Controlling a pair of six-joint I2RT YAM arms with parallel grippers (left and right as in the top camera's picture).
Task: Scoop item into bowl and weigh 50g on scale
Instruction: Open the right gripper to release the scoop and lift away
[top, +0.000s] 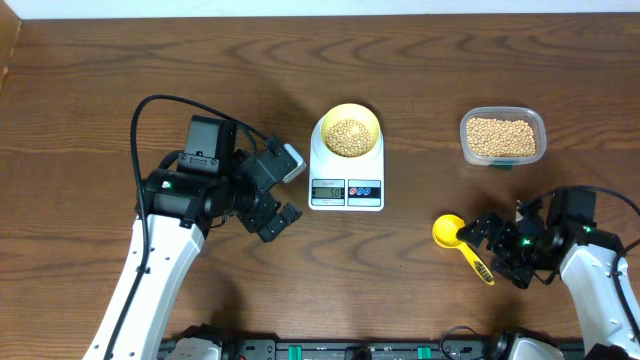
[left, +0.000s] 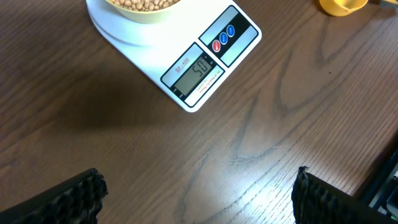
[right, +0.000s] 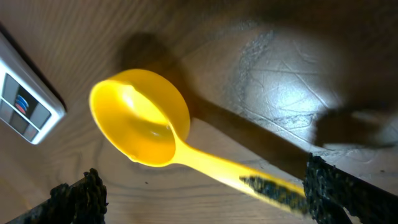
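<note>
Firstly, left jaws: set wide apart, holding nothing. Two black ribbed pads (left: 71, 200) show at the lower corners of the left wrist view, with bare worktop (left: 186, 155) between them. From overhead, these jaws hang just left of the scale (top: 346, 172), apart from it.

Right jaws: likewise spread wide, closed on nothing. In the right wrist view the measuring spoon (right: 143, 127) lies on the worktop between the two fingers (right: 74, 202). Its handle runs toward the finger at the frame's right edge; whether the two touch cannot be told.

Measuring spoon: bright yellow, with a round cup that is empty and open side up, and dark markings on the handle. From overhead it lies to the right of the scale, cup end toward it.

Scale: white, flat, near the middle of the worktop. Its round platform sits at the rear, with the display (left: 198, 70) and three buttons (left: 224, 37), one red and two blue, at the front. The display begins with 50; the last digit is not clear.

Bowl (top: 325, 125): pale yellow, upright, centred on the platform and narrower than it.

Beans (top: 347, 136): a tan heap inside the bowl. A second lot fills the tub (top: 464, 130).

Tub: clear plastic with rounded corners, well apart to the right of the scale and beyond the spoon.
</note>
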